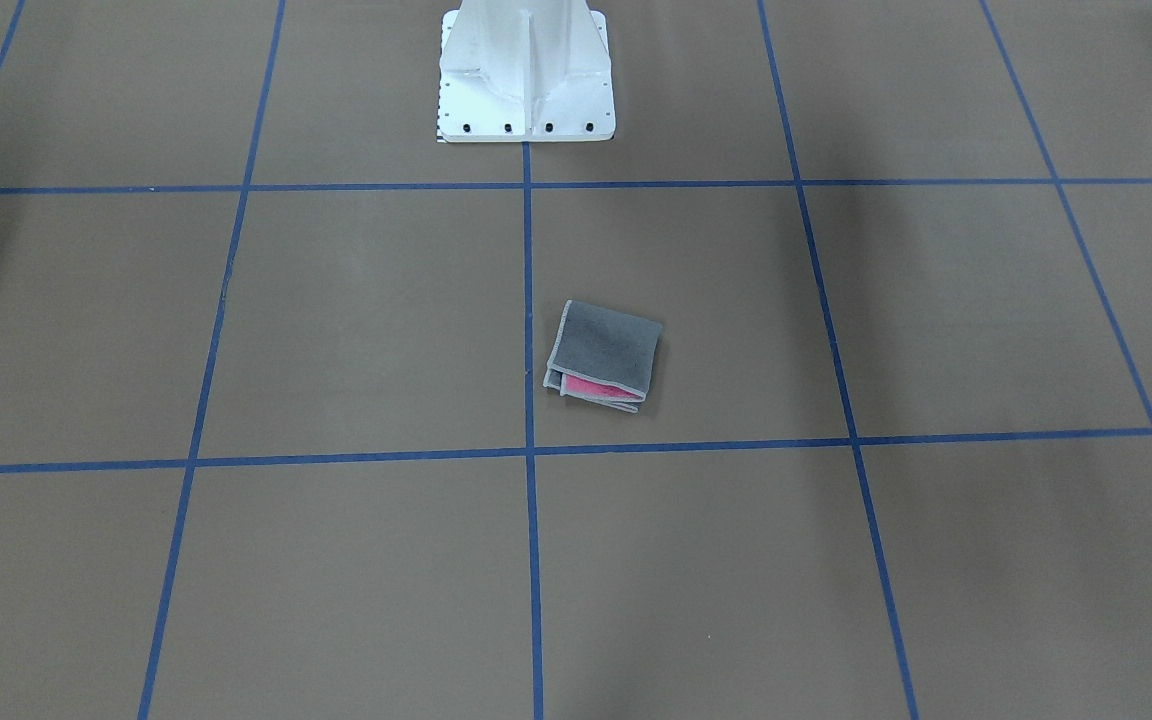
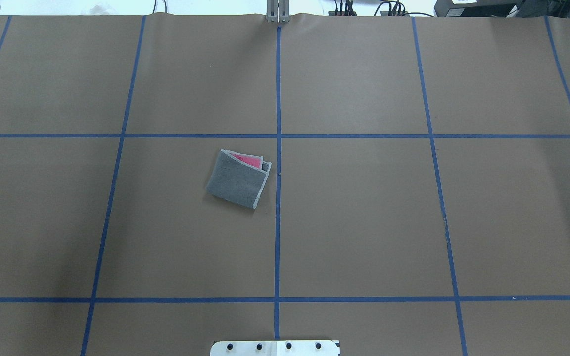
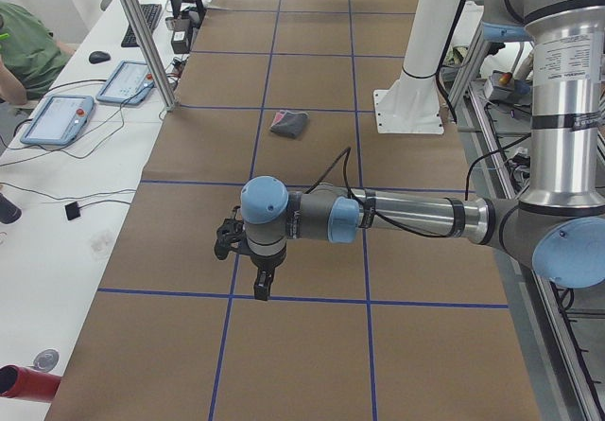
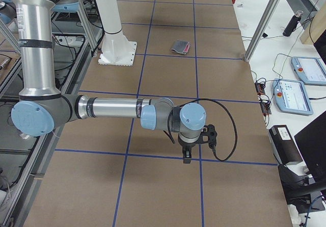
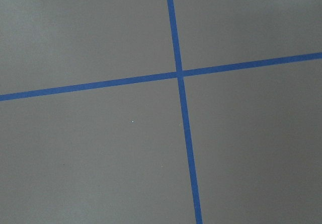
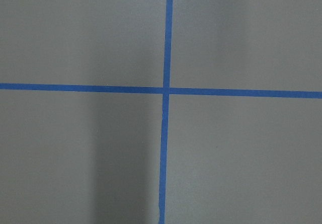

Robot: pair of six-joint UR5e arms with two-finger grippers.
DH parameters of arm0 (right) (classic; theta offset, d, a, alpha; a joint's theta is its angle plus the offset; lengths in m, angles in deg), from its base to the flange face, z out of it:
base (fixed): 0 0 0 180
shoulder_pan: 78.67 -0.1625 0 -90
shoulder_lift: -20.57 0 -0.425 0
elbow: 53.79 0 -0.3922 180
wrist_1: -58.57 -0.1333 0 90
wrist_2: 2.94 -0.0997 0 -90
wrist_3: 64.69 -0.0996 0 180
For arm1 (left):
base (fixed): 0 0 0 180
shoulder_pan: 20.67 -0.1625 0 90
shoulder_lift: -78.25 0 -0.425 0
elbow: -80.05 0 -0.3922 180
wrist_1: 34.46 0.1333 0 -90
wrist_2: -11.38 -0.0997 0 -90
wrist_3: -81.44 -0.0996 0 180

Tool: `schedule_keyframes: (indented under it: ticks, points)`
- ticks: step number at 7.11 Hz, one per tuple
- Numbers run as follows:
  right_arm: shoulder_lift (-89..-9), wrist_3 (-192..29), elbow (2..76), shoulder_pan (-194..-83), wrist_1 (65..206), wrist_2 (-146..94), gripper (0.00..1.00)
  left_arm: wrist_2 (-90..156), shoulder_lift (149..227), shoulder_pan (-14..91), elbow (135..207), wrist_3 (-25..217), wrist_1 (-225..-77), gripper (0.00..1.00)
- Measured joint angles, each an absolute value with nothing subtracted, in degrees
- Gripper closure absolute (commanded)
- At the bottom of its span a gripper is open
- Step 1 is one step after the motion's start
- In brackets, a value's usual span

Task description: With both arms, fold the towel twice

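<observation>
Up close, the left pincer [image 3: 262, 289] and right pincer [image 4: 187, 157] hang far from the towel [image 1: 603, 355], which looks folded twice already; how wide they are cannot be told.

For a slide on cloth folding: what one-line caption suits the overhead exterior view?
Folded towel, grey face up, pink showing at its far edge, beside the centre tape line.

towel [image 1: 604, 355] on table [image 1: 336, 330], in front of pedestal [image 1: 526, 70]
</observation>
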State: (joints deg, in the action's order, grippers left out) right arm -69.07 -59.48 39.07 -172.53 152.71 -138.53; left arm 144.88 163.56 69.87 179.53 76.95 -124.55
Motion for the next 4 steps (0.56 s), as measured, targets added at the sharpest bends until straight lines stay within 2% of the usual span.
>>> schedule_keyframes:
  ticks: [4]
  points:
    - [-70.47,-62.85,43.77,-172.17,153.59,-133.77,0.0,144.88,163.55,69.87,179.71,76.96,-124.46,0.0]
